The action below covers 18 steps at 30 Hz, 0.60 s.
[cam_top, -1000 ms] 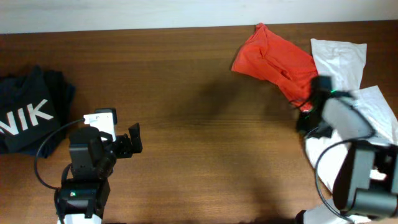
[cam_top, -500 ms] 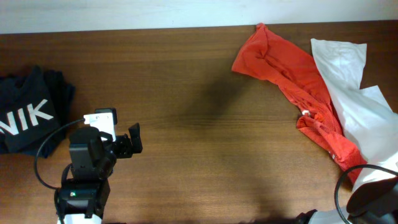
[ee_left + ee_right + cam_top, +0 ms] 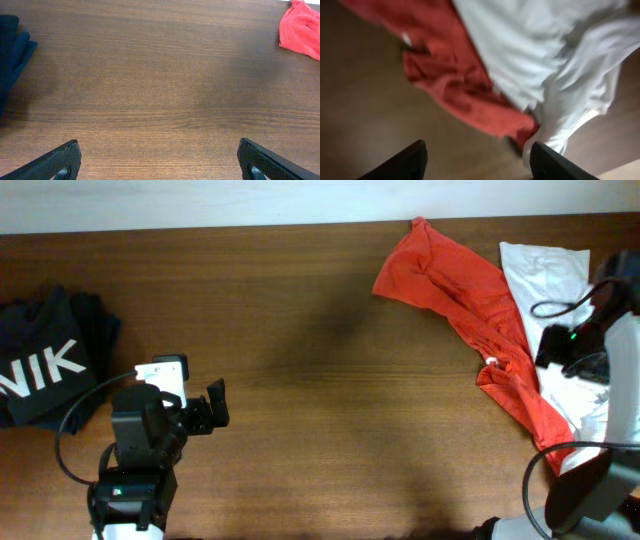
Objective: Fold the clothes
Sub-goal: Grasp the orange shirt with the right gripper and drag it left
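Note:
A red garment (image 3: 460, 290) lies stretched out from the far right of the table toward its right edge, overlapping a white garment (image 3: 555, 280) beside it. My right gripper (image 3: 478, 145) hovers open above the red garment (image 3: 455, 85) and the white garment (image 3: 530, 45), with nothing between its fingers. That view is blurred. The right arm (image 3: 585, 350) shows at the right edge in the overhead view. My left gripper (image 3: 215, 405) stands wide open over bare wood at the near left, its jaws (image 3: 159, 142) empty.
A dark navy garment (image 3: 45, 365) with white letters sits bunched at the left edge, and its corner (image 3: 10, 50) shows in the left wrist view. A tip of the red garment (image 3: 302, 30) shows far right in that view. The wooden table (image 3: 320, 380) runs between the two arms.
My right gripper has opened and let go of the red garment, which now lies drawn out toward the near right. The right arm swung out of view and back to the right edge. The left arm is still.

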Tool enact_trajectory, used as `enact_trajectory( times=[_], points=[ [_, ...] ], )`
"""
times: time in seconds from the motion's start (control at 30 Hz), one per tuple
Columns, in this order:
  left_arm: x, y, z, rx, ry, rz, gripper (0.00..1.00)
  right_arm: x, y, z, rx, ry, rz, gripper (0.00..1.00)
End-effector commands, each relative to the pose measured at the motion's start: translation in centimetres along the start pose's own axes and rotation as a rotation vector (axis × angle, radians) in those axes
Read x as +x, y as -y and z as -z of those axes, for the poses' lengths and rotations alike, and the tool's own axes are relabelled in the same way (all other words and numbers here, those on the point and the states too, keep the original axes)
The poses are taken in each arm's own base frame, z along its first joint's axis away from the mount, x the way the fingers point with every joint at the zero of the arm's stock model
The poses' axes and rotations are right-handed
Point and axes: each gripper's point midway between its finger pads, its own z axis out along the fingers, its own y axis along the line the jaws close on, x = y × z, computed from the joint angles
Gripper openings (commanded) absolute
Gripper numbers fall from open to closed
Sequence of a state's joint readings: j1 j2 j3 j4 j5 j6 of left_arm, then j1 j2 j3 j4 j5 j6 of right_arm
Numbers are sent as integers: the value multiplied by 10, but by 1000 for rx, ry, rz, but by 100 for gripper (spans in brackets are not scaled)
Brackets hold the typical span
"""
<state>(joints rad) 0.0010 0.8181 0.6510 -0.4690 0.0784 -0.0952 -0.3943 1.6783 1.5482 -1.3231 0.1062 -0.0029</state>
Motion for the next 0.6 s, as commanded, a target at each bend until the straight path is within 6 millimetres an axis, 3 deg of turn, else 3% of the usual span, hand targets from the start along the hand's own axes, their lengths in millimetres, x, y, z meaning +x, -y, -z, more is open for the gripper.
enact_trajectory(
  times=[0.0, 0.1, 0.17, 0.2, 0.23, 0.27, 0.3, 0.37, 0.47, 0.57],
  points=[
    [-6, 4, 4, 17, 12, -2, 99, 30, -6, -41, -4, -108, 34, 73],
    [-5, 4, 4, 17, 8, -2, 99, 42, -7, -80, 16, -112, 21, 72],
    [-5, 4, 4, 17, 7, -2, 99, 40, -4, -94, 43, -85, -29, 70],
    [-5, 4, 4, 17, 7, -2, 99, 39, -4, -100, 45, -70, -45, 59],
    [-4, 4, 4, 16, 1, -1, 99, 39, -6, -103, 37, -63, -52, 31],
    [-3, 4, 4, 16, -3, -1, 99, 39, -10, -104, 17, -64, -52, 13],
    [-2, 4, 4, 15, -6, -1, 99, 40, -16, -104, -16, -67, -51, 4],
    [-2, 4, 4, 15, -7, -1, 99, 46, -57, -98, -220, -88, 35, 4],
    [-2, 4, 4, 15, -5, 0, 99, 69, -158, -63, -638, -104, 312, 4],
    [-2, 4, 4, 15, -6, -1, 99, 102, -242, -35, -784, -95, 578, 4]
  ],
)
